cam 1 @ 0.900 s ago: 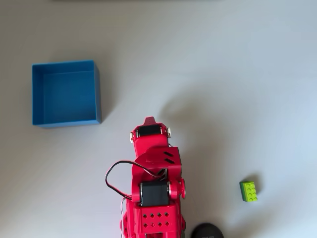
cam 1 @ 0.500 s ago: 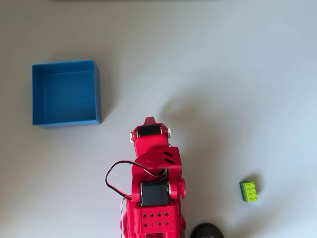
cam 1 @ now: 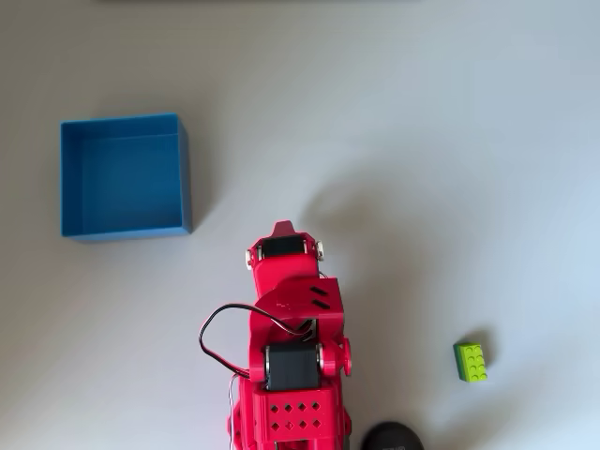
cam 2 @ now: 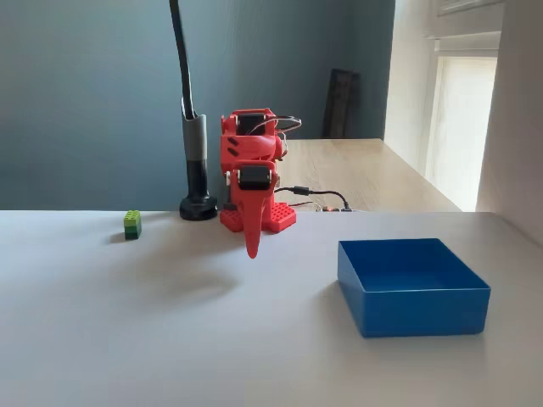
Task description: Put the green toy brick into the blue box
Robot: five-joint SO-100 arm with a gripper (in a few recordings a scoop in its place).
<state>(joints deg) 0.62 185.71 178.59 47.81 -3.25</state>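
Claw (cam 2: 252, 248) clenched, empty, hanging above table (cam 2: 170, 339). Green toy brick (cam 2: 132, 224) well apart from blue box (cam 2: 413, 297).

The green toy brick (cam 1: 471, 361) is lime green on its studded top, with a darker green lower part in the fixed view (cam 2: 132, 225). The blue box (cam 1: 187, 178) is bright blue on its walls and floor alike (cam 2: 413, 303). The arm (cam 1: 291, 347) is red with black motor blocks and black and white wires. The table (cam 1: 450, 141) is plain pale grey-white. A black round base (cam 2: 198, 208) carries a grey and black post.
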